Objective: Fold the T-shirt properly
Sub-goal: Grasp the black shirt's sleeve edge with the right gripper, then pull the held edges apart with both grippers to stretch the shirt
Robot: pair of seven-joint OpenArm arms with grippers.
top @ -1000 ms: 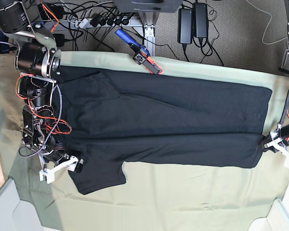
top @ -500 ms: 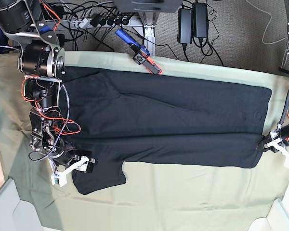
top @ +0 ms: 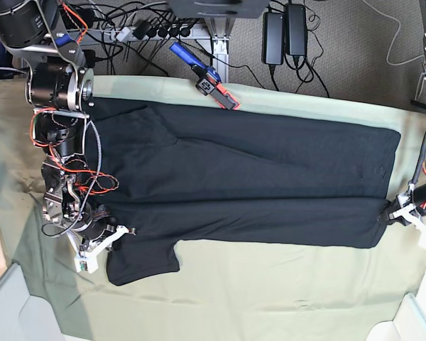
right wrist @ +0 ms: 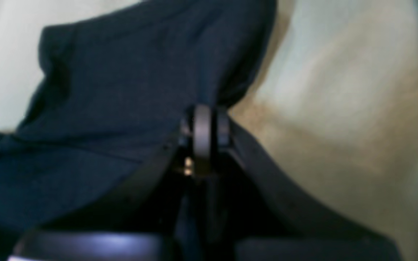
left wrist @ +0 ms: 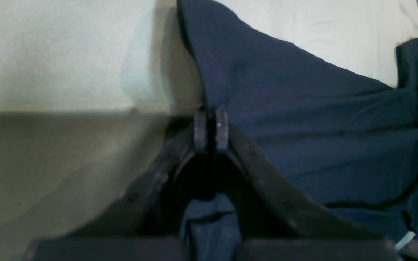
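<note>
Both pincers grip the T-shirt (top: 248, 185): left pincer (left wrist: 211, 125) at the hem corner, right pincer (right wrist: 203, 130) at the sleeve (thin bites); uneven lifting could pull fabric free.

A pale green table cloth (top: 270, 305) covers the table (grey carpet (top: 355, 50) beyond, strewn with cables (top: 149, 28)).

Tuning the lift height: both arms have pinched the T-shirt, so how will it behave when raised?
Likely floppy: the T-shirt lies flat with soft creases and tents up at the right gripper. Held only at its sleeve and, by the left gripper, a hem corner, the middle will probably sag. It may drag across the table cloth.
</note>
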